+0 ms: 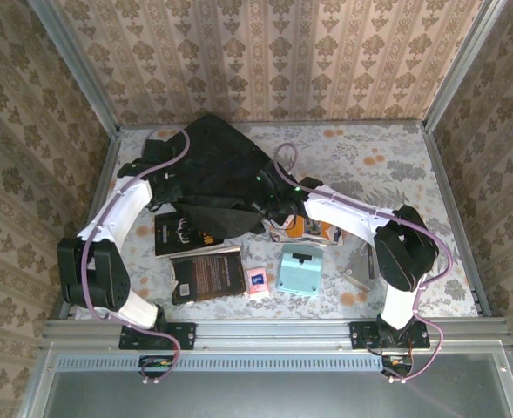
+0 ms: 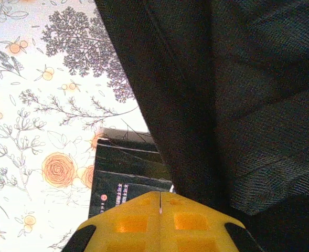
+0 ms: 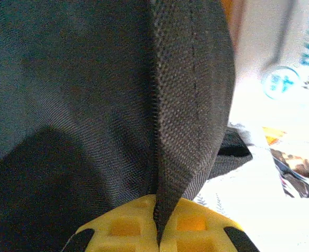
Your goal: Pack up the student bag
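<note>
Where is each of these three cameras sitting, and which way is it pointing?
Top camera: above and behind the arms, looking down on the table; left arm and right arm show, reaching the bag.
Left wrist: rides the left arm, looking along the left gripper at bag, book and table.
Right wrist: rides the right arm, looking along the right gripper, shut on bag cloth.
All three share the bag.

Soft even light, some glare.
Right of the right gripper (image 3: 159,231), the background is overexposed and blurred; the student bag (image 3: 91,105) weave is sharp.
</note>
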